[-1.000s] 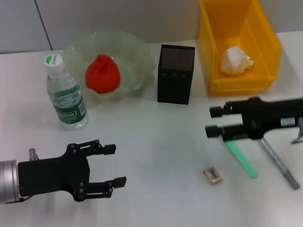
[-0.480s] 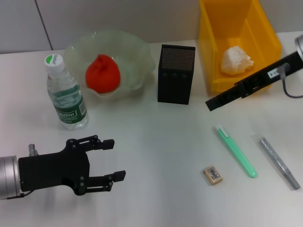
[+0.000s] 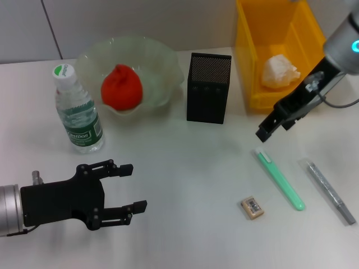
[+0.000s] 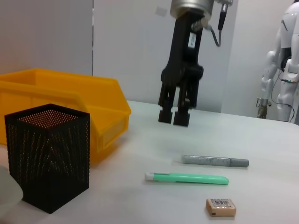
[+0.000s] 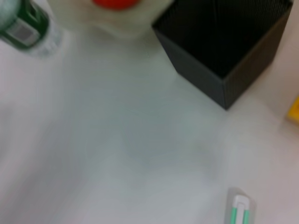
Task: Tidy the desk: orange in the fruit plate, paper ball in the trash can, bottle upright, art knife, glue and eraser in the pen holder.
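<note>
White tabletop (image 3: 185, 168) under me. My right hand (image 3: 263, 133) hangs above the green knife (image 3: 280, 179), fingers open, holding nothing. Left hand (image 3: 130, 188) sits low w/ fingers wide. Orange (image 3: 120, 87) in plate (image 3: 162, 61), paper ball (image 3: 279, 72) in bin (image 3: 247, 56), bottle (image 3: 77, 112) upright, eraser (image 3: 252, 207) near knife.

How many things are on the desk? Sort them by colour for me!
Orange-red: 1, the orange
Yellow: 1, the trash can
Black: 1, the pen holder
White: 1, the paper ball
Green: 3, the fruit plate, the bottle, the art knife
Grey: 1, the glue stick
Tan: 1, the eraser
Total: 9
</note>
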